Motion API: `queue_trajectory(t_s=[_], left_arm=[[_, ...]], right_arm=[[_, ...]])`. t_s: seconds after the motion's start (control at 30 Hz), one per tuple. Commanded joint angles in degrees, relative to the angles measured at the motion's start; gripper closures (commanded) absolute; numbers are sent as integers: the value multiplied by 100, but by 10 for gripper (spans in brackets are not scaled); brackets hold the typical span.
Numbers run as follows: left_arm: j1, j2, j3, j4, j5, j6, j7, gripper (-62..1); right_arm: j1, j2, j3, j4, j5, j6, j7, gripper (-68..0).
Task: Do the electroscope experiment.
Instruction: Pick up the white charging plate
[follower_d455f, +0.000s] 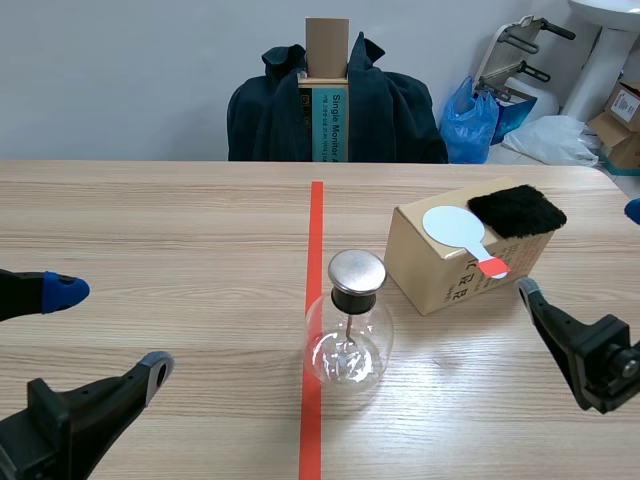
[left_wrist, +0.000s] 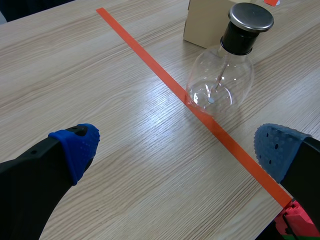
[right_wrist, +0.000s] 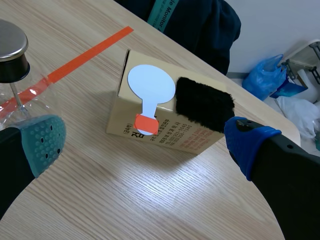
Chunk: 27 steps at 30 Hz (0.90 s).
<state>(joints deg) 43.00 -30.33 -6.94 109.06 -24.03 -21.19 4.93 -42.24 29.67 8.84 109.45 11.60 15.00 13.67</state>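
Right now both pincers released, empty: left pincer (follower_d455f: 110, 328) short of glass electroscope (follower_d455f: 347, 335) standing central on surface (follower_d455f: 150, 220), right pincer (follower_d455f: 580, 250) near cardboard box (follower_d455f: 430, 280) bearing white paddle (follower_d455f: 455, 228) and black fur pad (follower_d455f: 517, 210). Risk: fumbling flat paddle could shove box into flask, toppling it

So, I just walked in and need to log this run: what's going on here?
Nothing is being handled yet. The left arm and right arm sit low at either side of the table, jaws open and empty. The glass electroscope flask stands at the red tape line between them. The white paddle and black fur pad lie on top of the cardboard box beside it, untouched.
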Motion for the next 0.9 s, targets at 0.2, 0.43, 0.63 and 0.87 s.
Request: queue_trajectory(t_s=[0.2,0.43,0.63,0.87], left_arm=[[-35,13,50,44,-35,-59,-83,-623],[-35,13,50,44,-35,-59,-83,-623],[-33,13,50,44,-33,-59,-83,-623],[-33,13,50,44,-33,-59,-83,-623]], right_arm=[[48,15,52,98,55,-44,170,-679],[48,15,52,98,57,-44,170,-679],[48,15,52,98,55,-44,168,-679],[48,17,55,98,-168,-44,-66,-679]])
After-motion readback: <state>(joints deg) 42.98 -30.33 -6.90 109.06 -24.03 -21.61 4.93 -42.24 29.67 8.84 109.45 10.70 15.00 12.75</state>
